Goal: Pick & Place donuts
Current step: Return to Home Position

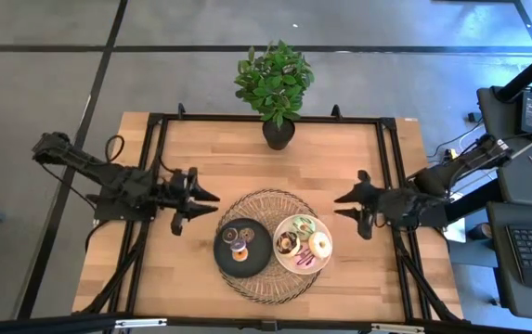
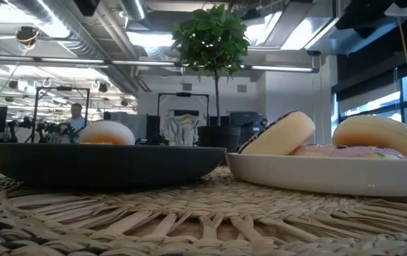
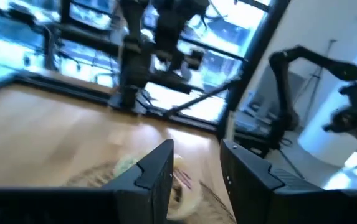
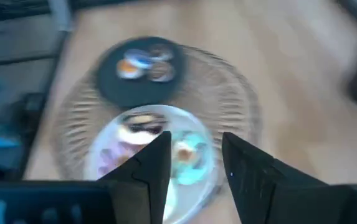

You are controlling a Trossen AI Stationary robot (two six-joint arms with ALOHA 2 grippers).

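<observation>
Woven mat bears the black plate and white plate holding the donuts, which lie between the left gripper, nearer the black plate, and the right gripper, nearer the white, both hanging clear, fingers parted and empty.

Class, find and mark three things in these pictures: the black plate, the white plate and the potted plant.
black plate (image 1: 227, 263): high view, a bare dark part near its rim.
white plate (image 2: 317, 178): low view, its outer wall.
potted plant (image 1: 273, 79): high view, its green leaves.
</observation>
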